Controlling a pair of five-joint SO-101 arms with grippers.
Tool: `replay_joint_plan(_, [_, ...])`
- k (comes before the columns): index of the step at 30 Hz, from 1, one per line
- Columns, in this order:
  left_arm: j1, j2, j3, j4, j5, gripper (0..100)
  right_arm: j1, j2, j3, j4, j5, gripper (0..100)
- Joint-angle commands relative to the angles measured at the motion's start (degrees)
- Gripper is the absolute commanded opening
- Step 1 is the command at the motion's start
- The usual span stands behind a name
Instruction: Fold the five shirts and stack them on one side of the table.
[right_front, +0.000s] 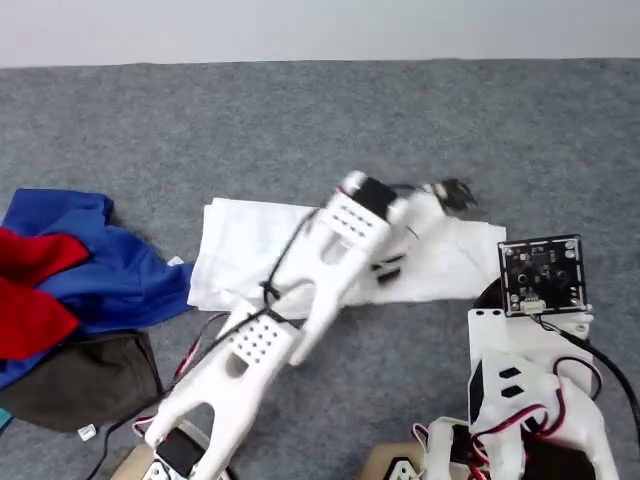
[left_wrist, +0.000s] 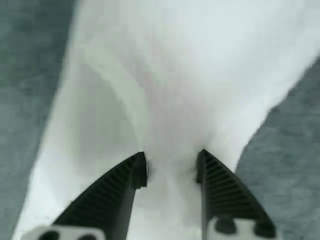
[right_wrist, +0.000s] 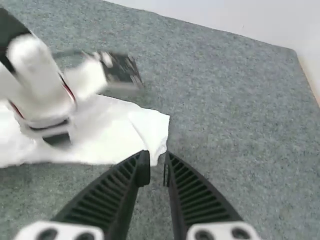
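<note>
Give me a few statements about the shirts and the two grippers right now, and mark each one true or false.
1. The white shirt lies spread near the middle of the grey mat. True.
2. The left gripper has white cloth bunched between its fingers. True.
3. The right gripper holds a red shirt. False: it holds nothing and hangs over bare mat beside a corner of the white shirt.
4. The blue shirt is folded flat on top of the white one. False: it lies crumpled in a pile beside the white shirt, next to a dark shirt.
5. The red shirt lies on the blue shirt. True.
</note>
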Motion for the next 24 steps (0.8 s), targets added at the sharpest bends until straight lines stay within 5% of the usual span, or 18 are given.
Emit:
replay_joint_plan(1, [-4.2, -0.4, -4.8, -0.7, 0.1, 17, 0.0, -0.1, -0.3, -0.7, -0.4, 6.4])
replay_joint_plan(24, [0.1, -6.0, -5.1, 2.3, 0.4, 17, 0.0, -0.1, -0.3, -0.7, -0.1, 6.4])
